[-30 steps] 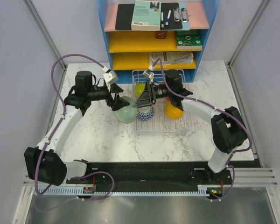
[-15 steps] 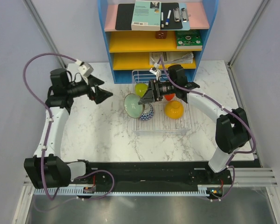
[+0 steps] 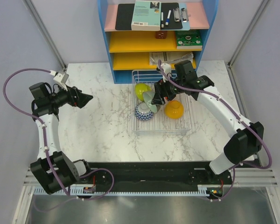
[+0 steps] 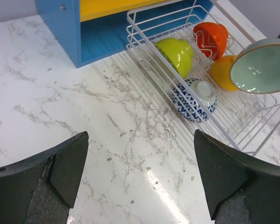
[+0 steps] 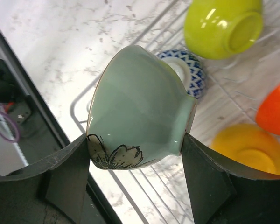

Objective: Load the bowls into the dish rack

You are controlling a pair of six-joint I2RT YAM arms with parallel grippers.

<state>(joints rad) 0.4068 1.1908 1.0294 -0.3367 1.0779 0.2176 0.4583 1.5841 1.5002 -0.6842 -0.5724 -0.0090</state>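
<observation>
The marble table (image 3: 98, 130) carries the dish rack (image 3: 163, 125), and no other bowl shows outside it. The left gripper (image 4: 140, 158) hangs over bare marble well left of the rack, jaws spread wide and empty. The right gripper (image 5: 135, 136) pinches the pale mint bowl (image 5: 140, 102), tipped on its side, above the rack's left half. Four sit inside (a lime-green bowl (image 4: 175, 53), an orange-yellow bowl (image 4: 221, 72), a red bowl (image 4: 211, 39), a blue-white patterned bowl (image 4: 194, 99)). By my judgement, only the mint one is left to set down.
</observation>
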